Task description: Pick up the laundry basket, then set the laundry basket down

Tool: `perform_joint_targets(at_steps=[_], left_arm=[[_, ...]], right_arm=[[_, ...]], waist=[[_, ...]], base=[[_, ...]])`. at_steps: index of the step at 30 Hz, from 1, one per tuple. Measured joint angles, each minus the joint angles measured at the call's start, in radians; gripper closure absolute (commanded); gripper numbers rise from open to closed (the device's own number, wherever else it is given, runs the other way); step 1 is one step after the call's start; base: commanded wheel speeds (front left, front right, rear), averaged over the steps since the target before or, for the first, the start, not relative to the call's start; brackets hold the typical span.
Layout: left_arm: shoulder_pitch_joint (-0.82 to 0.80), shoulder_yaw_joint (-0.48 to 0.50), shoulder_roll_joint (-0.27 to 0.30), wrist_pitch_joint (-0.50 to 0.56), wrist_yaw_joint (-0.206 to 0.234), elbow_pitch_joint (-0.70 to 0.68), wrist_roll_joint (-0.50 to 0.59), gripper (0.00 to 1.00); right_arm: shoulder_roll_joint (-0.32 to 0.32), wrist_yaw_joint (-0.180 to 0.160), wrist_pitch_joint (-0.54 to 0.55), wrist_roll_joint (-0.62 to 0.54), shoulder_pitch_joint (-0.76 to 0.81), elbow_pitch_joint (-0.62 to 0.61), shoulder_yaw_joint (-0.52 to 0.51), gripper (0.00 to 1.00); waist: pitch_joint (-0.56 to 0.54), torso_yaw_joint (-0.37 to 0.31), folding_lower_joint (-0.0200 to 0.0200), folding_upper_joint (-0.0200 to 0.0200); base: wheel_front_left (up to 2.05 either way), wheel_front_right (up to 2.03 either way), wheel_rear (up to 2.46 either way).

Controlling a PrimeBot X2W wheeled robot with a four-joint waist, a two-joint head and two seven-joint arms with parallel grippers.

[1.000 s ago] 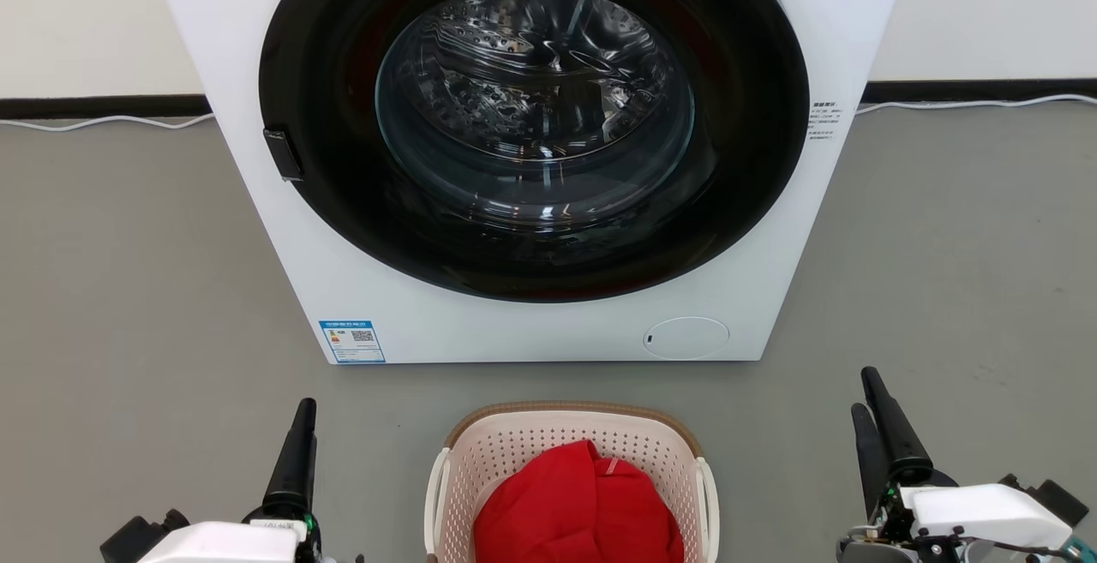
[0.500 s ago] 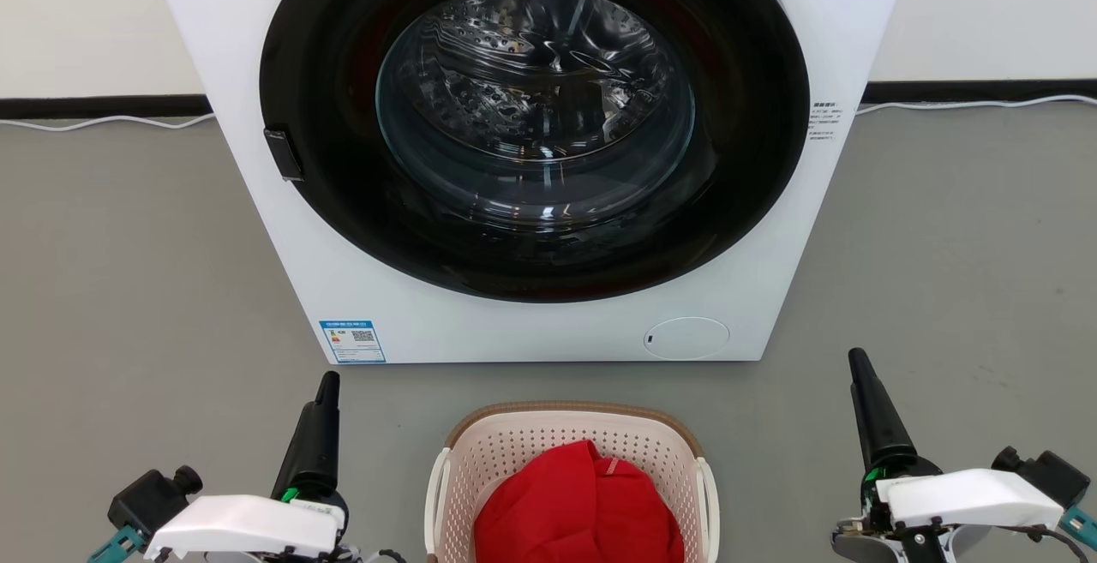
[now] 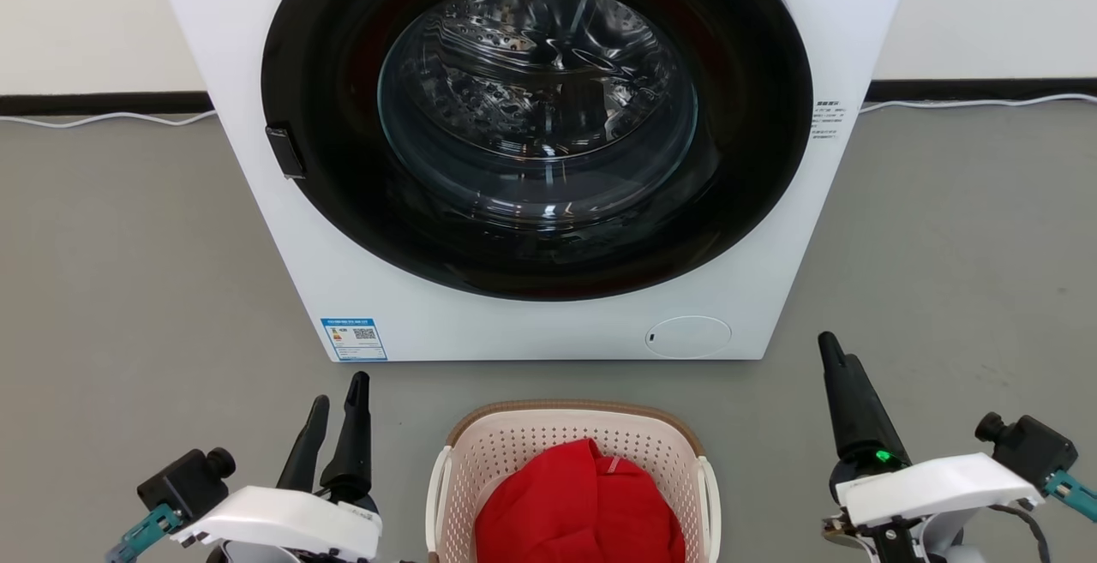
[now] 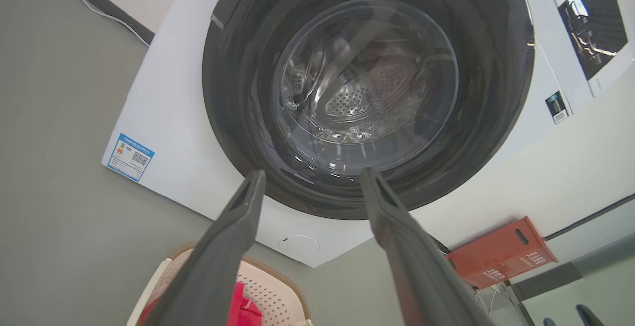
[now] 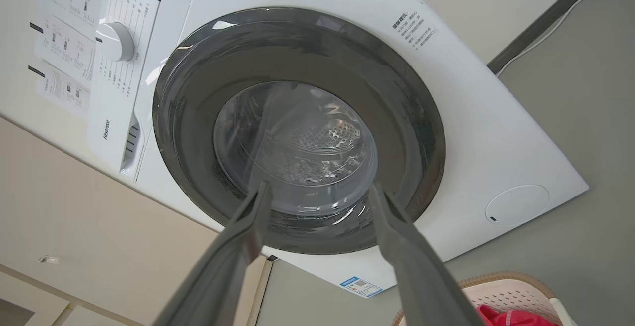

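The laundry basket, cream perforated plastic with a brown rim and white side handles, stands on the grey floor at the bottom centre of the head view, in front of the washer. A red cloth fills it. My left gripper hangs open to the basket's left, apart from it, fingers pointing at the washer. To the basket's right my right gripper is also open and holds nothing. In the left wrist view the left gripper is spread wide above the basket. The right wrist view shows the right gripper spread, with the basket at the lower right.
A white front-loading washer with its round dark glass door closed stands just behind the basket. A white cable runs along the wall's base. An orange-red box sits on the floor beside the washer.
Both grippers have moved forward, up the head view, and both arms show further into it. The left one has turned, so both its fingers show. The basket has not moved.
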Motion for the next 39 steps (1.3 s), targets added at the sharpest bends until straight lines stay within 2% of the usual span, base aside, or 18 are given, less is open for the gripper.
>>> perform_joint_targets(at_steps=[21,39], left_arm=[[-0.018,-0.045,0.003,-0.063,0.040,-0.021,0.266,0.00],[-0.022,-0.066,0.005,-0.113,0.061,-0.049,0.447,0.00]], right_arm=[[0.024,0.000,-0.063,-0.294,-0.001,-0.009,-0.035,0.00],[0.039,0.000,-0.113,-0.472,-0.002,-0.015,-0.048,0.00]], waist=[[-0.003,0.014,0.0000,0.0000],[-0.003,0.017,0.0000,0.0000]], base=[[0.00,0.00,0.00],[0.00,0.00,0.00]])
